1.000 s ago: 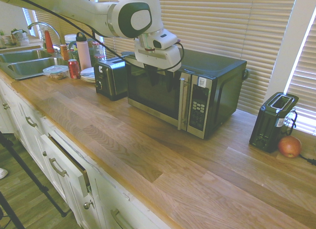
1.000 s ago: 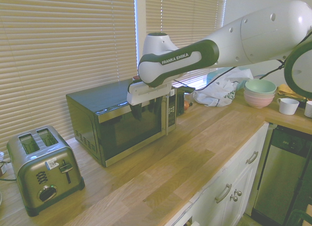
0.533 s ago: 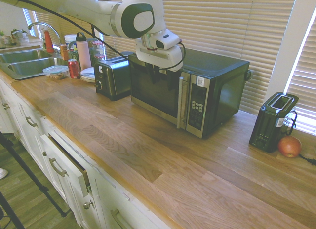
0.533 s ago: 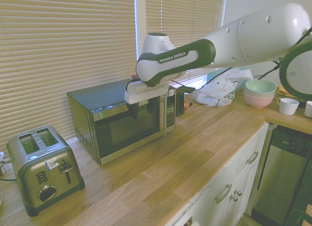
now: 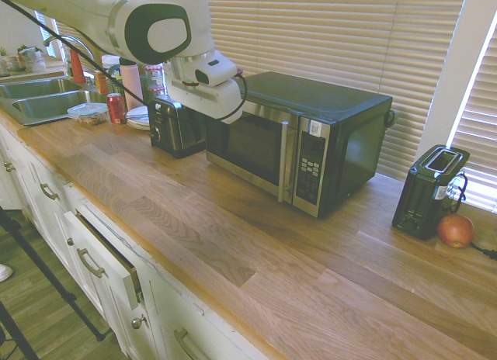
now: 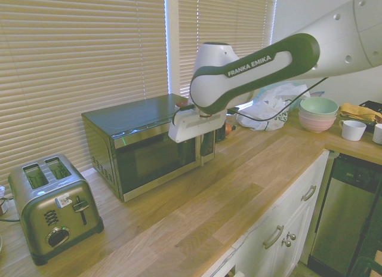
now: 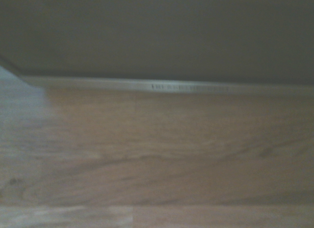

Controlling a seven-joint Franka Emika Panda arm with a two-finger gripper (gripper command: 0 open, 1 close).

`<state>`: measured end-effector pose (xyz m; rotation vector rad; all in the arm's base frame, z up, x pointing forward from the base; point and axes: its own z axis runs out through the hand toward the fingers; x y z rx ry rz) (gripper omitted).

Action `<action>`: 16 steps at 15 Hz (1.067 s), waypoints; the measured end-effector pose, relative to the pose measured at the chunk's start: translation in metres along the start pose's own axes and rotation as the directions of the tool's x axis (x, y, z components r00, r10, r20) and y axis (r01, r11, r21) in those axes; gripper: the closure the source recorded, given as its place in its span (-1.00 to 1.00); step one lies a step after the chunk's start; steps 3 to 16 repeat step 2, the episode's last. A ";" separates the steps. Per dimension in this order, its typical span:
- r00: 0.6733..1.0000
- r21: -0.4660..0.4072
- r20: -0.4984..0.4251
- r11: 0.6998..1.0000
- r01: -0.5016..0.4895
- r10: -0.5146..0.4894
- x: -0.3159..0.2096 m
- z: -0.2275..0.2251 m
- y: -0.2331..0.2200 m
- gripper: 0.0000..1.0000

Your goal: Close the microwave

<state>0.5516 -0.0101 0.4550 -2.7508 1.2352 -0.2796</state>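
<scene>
The microwave point(image 5: 256, 147) lies just behind the claw point(image 6: 179, 139), door shut; I cannot tell the claw's opening, but it holds nothing.

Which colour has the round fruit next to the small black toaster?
Red-orange; the fruit shows best in the first exterior view.

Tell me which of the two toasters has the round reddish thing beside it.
The slim black toaster, on the button side of the microwave. The other, a wider silver toaster, stands on the microwave's opposite side.
</scene>
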 end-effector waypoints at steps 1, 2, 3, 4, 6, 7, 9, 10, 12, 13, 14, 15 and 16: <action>1.000 -0.004 0.002 1.000 -0.002 0.002 -0.009 0.008 0.014 -1.00; 1.000 -0.007 0.007 1.000 -0.002 0.002 -0.018 0.014 0.027 -1.00; 1.000 -0.007 0.007 1.000 -0.002 0.002 -0.018 0.014 0.027 -1.00; 1.000 -0.007 0.007 1.000 -0.002 0.002 -0.018 0.014 0.027 -1.00; 1.000 -0.007 0.007 1.000 -0.002 0.002 -0.018 0.014 0.027 -1.00; 1.000 -0.007 0.007 1.000 -0.002 0.002 -0.018 0.014 0.027 -1.00; 1.000 -0.007 0.007 1.000 -0.002 0.002 -0.018 0.014 0.027 -1.00; 1.000 -0.007 0.007 1.000 -0.002 0.002 -0.018 0.014 0.027 -1.00; 1.000 -0.007 0.007 1.000 -0.002 0.002 -0.018 0.014 0.027 -1.00; 1.000 -0.007 0.007 1.000 -0.002 0.002 -0.018 0.014 0.027 -1.00; 1.000 -0.007 0.007 1.000 -0.002 0.002 -0.018 0.014 0.027 -1.00; 1.000 -0.007 0.007 1.000 -0.002 0.002 -0.018 0.014 0.027 -1.00; 1.000 -0.007 0.007 1.000 -0.002 0.002 -0.018 0.014 0.027 -1.00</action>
